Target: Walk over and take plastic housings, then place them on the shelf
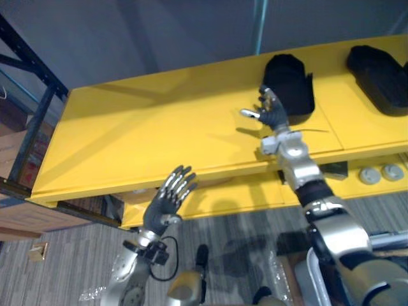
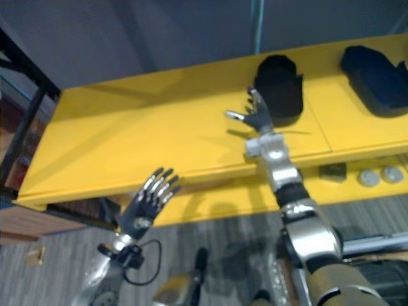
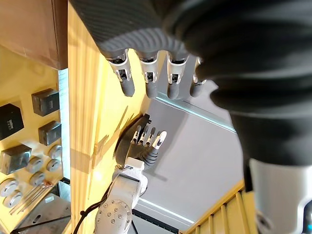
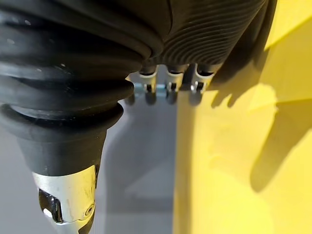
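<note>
Left eye view | right hand (image 1: 273, 112) fingers spread beside housing (image 1: 290, 80) | left hand (image 1: 167, 201) fingers straight, empty

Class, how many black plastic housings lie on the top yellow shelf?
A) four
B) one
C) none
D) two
D: one black housing lies by the open right hand, and a second housing lies further right on the yellow shelf.

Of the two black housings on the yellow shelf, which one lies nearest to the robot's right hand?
The housing near the middle of the shelf, just beyond the right hand. The other housing lies well off to the robot's right.
</note>
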{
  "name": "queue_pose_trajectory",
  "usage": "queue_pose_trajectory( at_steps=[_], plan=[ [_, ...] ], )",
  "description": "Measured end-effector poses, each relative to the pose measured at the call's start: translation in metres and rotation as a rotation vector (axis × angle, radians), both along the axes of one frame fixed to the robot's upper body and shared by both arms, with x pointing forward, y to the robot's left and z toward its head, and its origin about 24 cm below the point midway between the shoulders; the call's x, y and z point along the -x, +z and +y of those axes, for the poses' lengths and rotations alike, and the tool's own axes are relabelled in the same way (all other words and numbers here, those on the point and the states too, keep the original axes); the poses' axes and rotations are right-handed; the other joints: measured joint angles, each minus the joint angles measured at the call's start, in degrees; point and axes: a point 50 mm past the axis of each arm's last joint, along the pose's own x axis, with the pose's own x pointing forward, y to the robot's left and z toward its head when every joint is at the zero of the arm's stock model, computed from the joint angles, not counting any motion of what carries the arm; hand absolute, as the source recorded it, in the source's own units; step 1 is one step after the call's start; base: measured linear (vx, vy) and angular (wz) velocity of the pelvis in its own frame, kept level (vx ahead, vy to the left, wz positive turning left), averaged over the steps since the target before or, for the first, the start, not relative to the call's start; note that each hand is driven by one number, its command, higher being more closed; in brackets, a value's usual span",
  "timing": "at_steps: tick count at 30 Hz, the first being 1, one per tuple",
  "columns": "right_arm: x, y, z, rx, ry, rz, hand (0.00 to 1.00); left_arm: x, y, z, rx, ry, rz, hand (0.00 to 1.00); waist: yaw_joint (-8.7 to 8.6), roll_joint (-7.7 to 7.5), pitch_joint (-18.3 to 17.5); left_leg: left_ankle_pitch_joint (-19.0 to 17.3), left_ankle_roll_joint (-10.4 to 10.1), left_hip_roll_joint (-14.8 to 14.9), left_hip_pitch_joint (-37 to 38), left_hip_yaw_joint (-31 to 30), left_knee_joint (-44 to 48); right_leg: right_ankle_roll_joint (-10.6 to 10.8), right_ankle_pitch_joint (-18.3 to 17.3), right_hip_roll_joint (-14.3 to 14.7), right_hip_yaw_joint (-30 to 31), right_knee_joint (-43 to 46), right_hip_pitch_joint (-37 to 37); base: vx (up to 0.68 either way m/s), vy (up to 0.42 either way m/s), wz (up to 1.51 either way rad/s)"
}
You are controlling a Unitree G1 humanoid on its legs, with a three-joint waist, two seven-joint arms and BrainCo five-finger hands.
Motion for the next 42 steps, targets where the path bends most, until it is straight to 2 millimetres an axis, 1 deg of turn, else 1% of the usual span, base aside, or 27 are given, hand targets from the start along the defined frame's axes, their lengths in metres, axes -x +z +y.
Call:
queue_pose_trajectory(
  at_steps=[5, 7, 36, 42],
  plan=[
    [-0.0001, 0.0001, -0.0008, 0.013, -0.011, -0.001, 0.0, -0.0006, -0.0054, 0.0003, -0.002, 0.012, 0.028, 0.0, 0.0, 0.0, 0.0, 0.0, 0.0, 0.2, -0.2, 0.5, 0.0, -0.1, 0.0, 0.1, 0.5, 0.1, -0.5, 0.0, -0.004, -0.05],
    [-0.0003, 0.0009, -0.0033, 0.001, -0.02, 0.0, 0.0, -0.0004, -0.0057, -0.0041, -0.006, -0.01, 0.032, 0.0, 0.0, 0.0, 0.0, 0.0, 0.0, 0.2, -0.1, 0.9, 0.0, -0.1, 0.0, 0.0, 0.8, 0.1, -0.6, 0.01, 0.002, -0.06],
    [-0.0008, 0.0012, -0.0051, 0.011, -0.016, 0.016, 0.0, -0.0012, -0.0056, -0.006, -0.036, -0.008, 0.03, 0.0, -0.1, 0.02, -0.1, 0.2, -0.2, 1.1, 0.3, 1.5, 0.0, -0.6, 0.6, 0.5, 1.6, -0.3, -0.6, 0.0, 0.0, -0.01],
    [-0.0014, -0.0018, -0.006, 0.024, -0.034, 0.047, 0.0, -0.0037, -0.0034, -0.0068, -0.043, -0.011, 0.017, 0.0, -0.05, 0.06, -0.5, 0.1, -0.3, 1.3, 0.9, 1.5, 0.0, -0.7, 1.1, 1.0, 1.6, -1.4, 0.3, 0.0, 0.0, 0.0]
  ],
)
